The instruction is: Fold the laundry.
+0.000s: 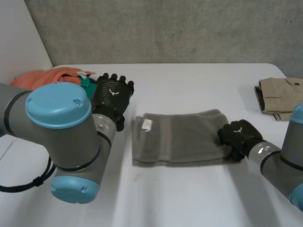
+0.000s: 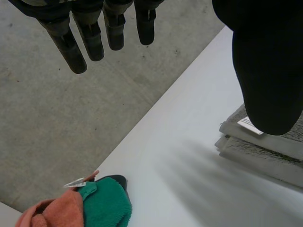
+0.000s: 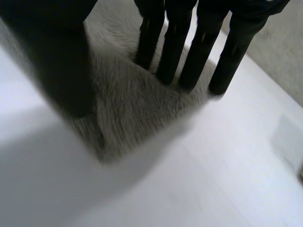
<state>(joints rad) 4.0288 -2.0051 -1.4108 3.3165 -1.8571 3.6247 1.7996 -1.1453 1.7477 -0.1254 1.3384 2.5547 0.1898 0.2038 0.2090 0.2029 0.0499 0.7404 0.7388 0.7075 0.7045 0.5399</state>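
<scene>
The left arm's grey joint (image 1: 61,137) sits closest, with the right arm (image 1: 279,163) low on the other side and bare bench (image 1: 189,198) between them. Just beyond, the grey towel (image 1: 182,137) lies folded flat mid-bench, its white label (image 1: 147,124) at the end nearer the left arm.

The right hand (image 1: 238,137) is on the towel's opposite end. Its fingers (image 3: 182,56) are straight, their tips resting on the pile near a corner, the thumb apart from them, clasping nothing. The left hand (image 1: 112,94) hovers beyond the label end, clear of the towel, fingers (image 2: 78,45) straight and empty.

Farther off, an orange cloth (image 1: 52,75) and a green cloth (image 1: 86,84) are heaped just beside the left hand, and a folded beige garment (image 1: 279,97) lies at the far right.

The risk, as I judge it: nothing pins the label end, so if the right fingertips slide while pressing, the top layer could drag and skew the fold. The left hand could also snag the heap.
</scene>
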